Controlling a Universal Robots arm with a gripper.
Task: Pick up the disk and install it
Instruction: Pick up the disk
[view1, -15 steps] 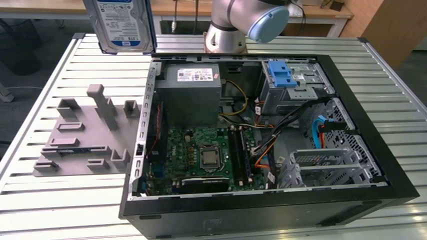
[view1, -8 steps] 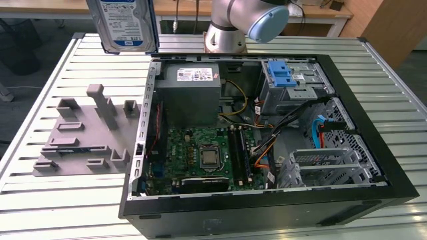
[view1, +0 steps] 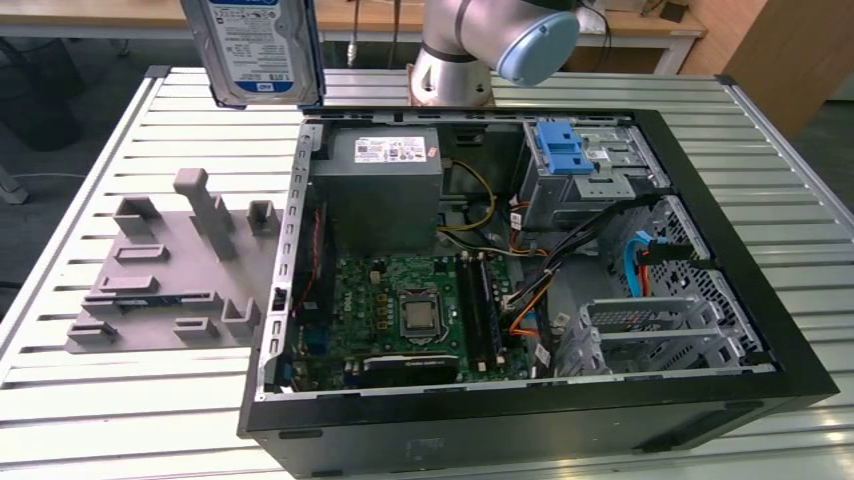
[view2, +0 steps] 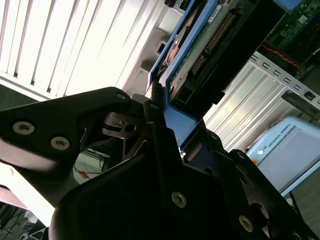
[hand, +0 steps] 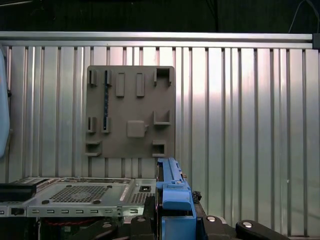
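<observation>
While my fingers (view2: 156, 130) clamp the blue carrier edge of the disk (view2: 200, 50), I see it hanging upright (view1: 254, 50) above the slatted worktop (view1: 120, 420), over the grey fixture plate (view1: 167, 280), left of the open computer case (view1: 534, 420) in the exterior view.

disk (view1: 254, 50): silver, blue-white label, blue frame | counter (view1: 107, 400): pale ribbed stripes | fixture plate (view1: 174, 270): grey | motherboard (view1: 387, 300): green | case (view1: 534, 440): black

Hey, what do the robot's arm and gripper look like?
The arm is a silver-grey metal tube with a round light-blue joint cap. In the second wrist view, the gripper is matte black, built from angular linkage plates fastened with silver screws.
</observation>
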